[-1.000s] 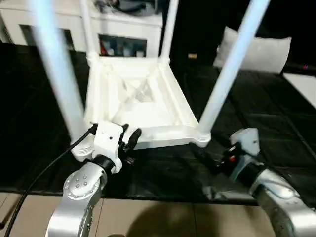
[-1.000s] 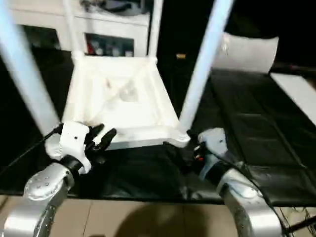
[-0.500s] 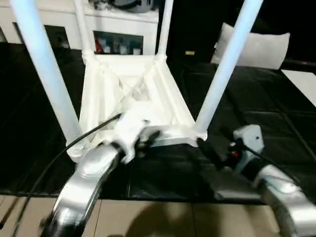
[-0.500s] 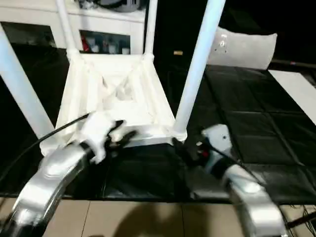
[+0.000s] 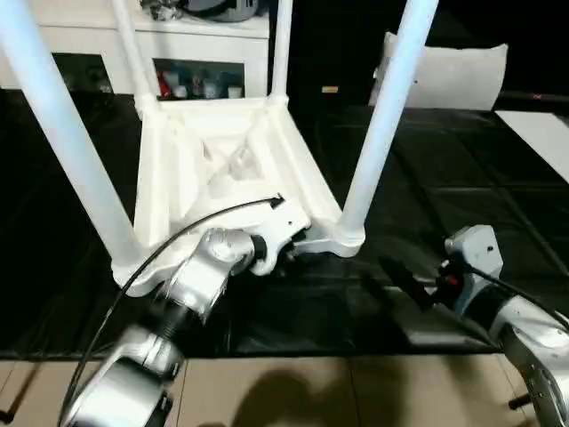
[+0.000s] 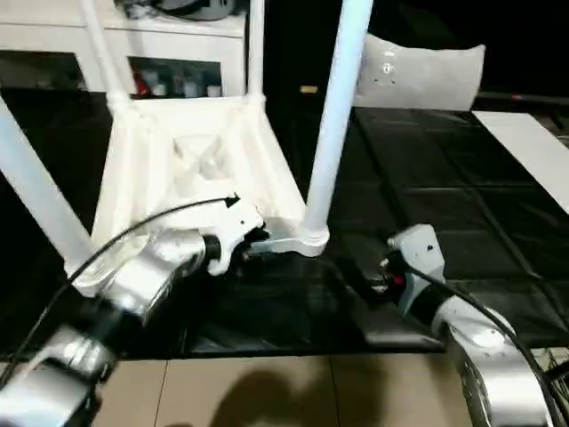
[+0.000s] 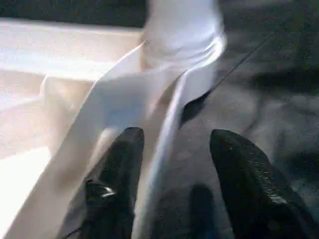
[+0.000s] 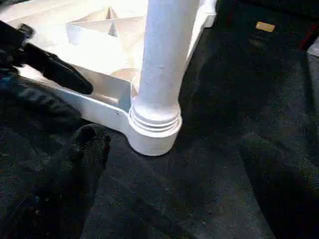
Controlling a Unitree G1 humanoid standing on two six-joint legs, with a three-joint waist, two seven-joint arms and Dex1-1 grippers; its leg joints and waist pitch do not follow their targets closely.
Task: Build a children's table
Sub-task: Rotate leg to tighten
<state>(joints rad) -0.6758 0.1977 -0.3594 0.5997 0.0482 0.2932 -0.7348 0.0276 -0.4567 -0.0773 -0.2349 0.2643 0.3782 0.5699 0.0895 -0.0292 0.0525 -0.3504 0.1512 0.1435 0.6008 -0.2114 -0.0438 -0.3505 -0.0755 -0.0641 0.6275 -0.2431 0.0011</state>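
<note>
tabletop (image 5: 222,165), white plastic, lies upside down on a black mat (image 5: 462,205), ribbed underside up, in the middle of the scene; this lie puts the round corner sockets on top so the legs can stand in them.

legs, four, white, tapered: near right leg (image 5: 384,116), near left leg (image 5: 62,133), far left leg (image 5: 129,44), far right leg (image 5: 282,49). each rises from its own corner; all four look seated, so the build appears close to done, perhaps wanting only a check or a turning-over.

near right socket (image 8: 154,132): ringed collar at the foot of the near right leg, resting on the mat.

left gripper (image 7: 174,164): at the near edge rail of the tabletop (image 7: 124,114), just left of the near right socket. jaws about half spread, one finger (image 7: 117,179) over the rail's inner side, the other over the mat; they straddle the rail, and whether they press on it is unclear. likely placed to steady or lift that edge.

right gripper (image 5: 404,276): low over the mat, near and right of the near right leg, apart from it. jaws spread wide, holding nothing, apparently kept ready.

white cabinet (image 5: 204,49) and pale cushion (image 5: 453,76): at the far side, not in use.
</note>
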